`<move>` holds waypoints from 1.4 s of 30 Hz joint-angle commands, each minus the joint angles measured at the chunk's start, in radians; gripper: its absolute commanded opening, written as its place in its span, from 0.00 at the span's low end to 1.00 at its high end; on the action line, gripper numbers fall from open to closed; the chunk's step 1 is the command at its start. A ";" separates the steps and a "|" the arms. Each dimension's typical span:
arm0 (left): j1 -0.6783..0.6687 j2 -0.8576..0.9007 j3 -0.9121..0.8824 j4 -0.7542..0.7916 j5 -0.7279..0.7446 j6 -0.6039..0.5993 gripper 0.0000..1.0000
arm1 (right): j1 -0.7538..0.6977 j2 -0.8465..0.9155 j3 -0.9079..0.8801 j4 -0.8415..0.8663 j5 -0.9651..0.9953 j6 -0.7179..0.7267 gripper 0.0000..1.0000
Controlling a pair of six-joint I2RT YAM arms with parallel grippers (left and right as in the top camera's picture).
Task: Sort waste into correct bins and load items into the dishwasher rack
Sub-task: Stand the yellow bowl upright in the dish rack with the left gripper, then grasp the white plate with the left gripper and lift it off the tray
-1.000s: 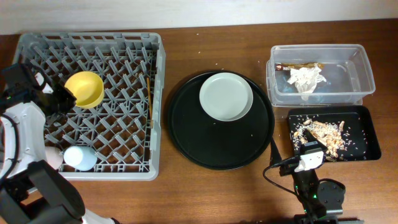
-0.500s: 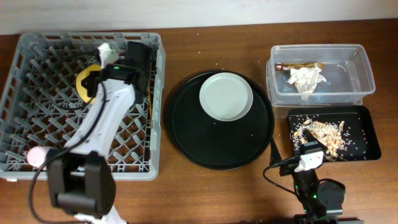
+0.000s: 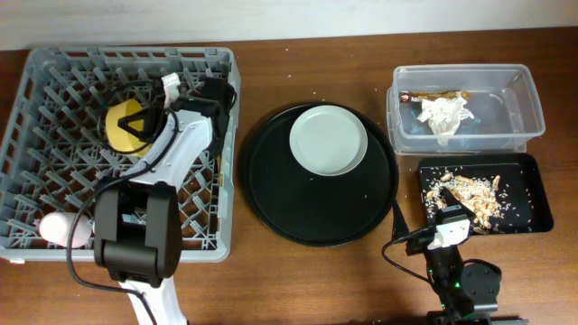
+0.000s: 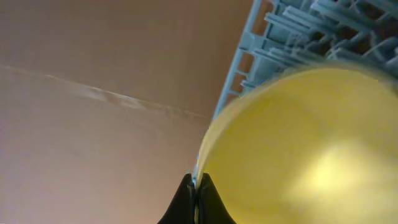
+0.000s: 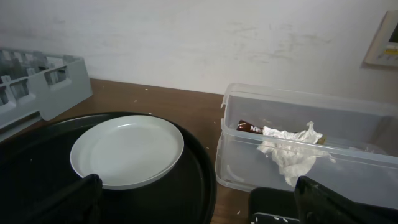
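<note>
One view, overhead, shows pink cup (image 3: 56, 227) at rack's (image 3: 108, 52) 7 o'clock; left wrist: left jaws clamped on yellow bowl (image 4: 298, 149) rim; right jaws wide apart, empty.

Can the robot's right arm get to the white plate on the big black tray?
Probably yes. The plate lies uncovered on the round black tray, nothing stacked on it, and the right end effector faces it, open and empty.

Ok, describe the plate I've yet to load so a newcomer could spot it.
Find the big round black tray beside the grey rack. The plate lies on its far half, toward the wall. It is the only pale, flat dish in view; the bowl in the rack is yellow.
</note>
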 commanded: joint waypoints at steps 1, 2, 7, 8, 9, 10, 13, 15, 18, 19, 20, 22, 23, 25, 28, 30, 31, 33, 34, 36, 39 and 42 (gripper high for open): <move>-0.010 0.016 -0.008 -0.010 0.009 0.010 0.00 | -0.006 -0.007 -0.007 -0.002 -0.012 -0.003 0.98; -0.010 0.019 -0.011 -0.010 0.085 -0.011 0.00 | -0.006 -0.007 -0.007 -0.002 -0.012 -0.003 0.98; -0.066 0.013 -0.010 -0.058 0.447 -0.014 0.34 | -0.006 -0.007 -0.007 -0.002 -0.012 -0.003 0.99; -0.084 -0.006 -0.001 -0.081 0.580 -0.014 0.39 | -0.006 -0.007 -0.007 -0.002 -0.012 -0.003 0.98; -0.095 -0.042 0.020 -0.115 0.726 -0.014 0.48 | -0.006 -0.007 -0.007 -0.002 -0.012 -0.003 0.98; -0.098 -0.103 0.056 -0.134 0.943 -0.014 0.58 | -0.006 -0.007 -0.007 -0.002 -0.012 -0.003 0.99; -0.102 -0.213 0.070 -0.034 1.659 -0.013 0.77 | -0.006 -0.007 -0.007 -0.002 -0.012 -0.003 0.99; -0.142 -0.198 0.062 0.082 1.742 -0.013 0.85 | -0.006 -0.007 -0.007 -0.002 -0.012 -0.003 0.98; -0.233 -0.072 0.053 0.248 1.749 -0.014 0.77 | -0.006 -0.007 -0.007 -0.002 -0.012 -0.003 0.98; -0.254 -0.001 0.053 0.300 1.749 -0.039 0.68 | -0.006 -0.007 -0.007 -0.002 -0.012 -0.003 0.98; -0.256 0.050 0.053 0.334 1.749 -0.089 0.64 | -0.006 -0.007 -0.007 -0.002 -0.012 -0.003 0.98; -0.250 0.129 0.054 0.359 1.738 -0.098 0.55 | -0.006 -0.007 -0.007 -0.002 -0.012 -0.003 0.99; -0.250 0.161 0.054 0.358 1.738 -0.098 0.53 | -0.006 -0.007 -0.007 -0.002 -0.012 -0.003 0.99; -0.250 0.163 0.062 0.331 1.773 -0.112 0.48 | -0.006 -0.007 -0.007 -0.002 -0.012 -0.003 0.98; -0.250 0.083 0.162 0.208 1.720 -0.103 0.55 | -0.006 -0.007 -0.007 -0.002 -0.012 -0.003 0.98; -0.253 0.077 0.173 0.235 1.705 -0.105 0.57 | -0.006 -0.007 -0.007 -0.002 -0.012 -0.003 0.98; -0.257 0.102 0.169 0.234 1.663 -0.106 0.56 | -0.006 -0.007 -0.007 -0.002 -0.012 -0.003 0.98; -0.260 0.202 0.168 0.239 1.654 -0.153 0.47 | -0.006 -0.007 -0.007 -0.002 -0.012 -0.003 0.99; -0.260 0.257 0.168 0.237 1.673 -0.165 0.44 | -0.006 -0.007 -0.007 -0.002 -0.012 -0.003 0.99; -0.260 0.253 0.174 0.238 1.683 -0.164 0.34 | -0.006 -0.007 -0.007 -0.002 -0.012 -0.003 0.98; -0.249 0.230 0.293 0.122 1.691 -0.088 0.00 | -0.006 -0.007 -0.007 -0.002 -0.012 -0.003 0.98; -0.198 0.133 0.589 -0.158 1.423 -0.004 0.00 | -0.006 -0.007 -0.007 -0.002 -0.012 -0.003 0.98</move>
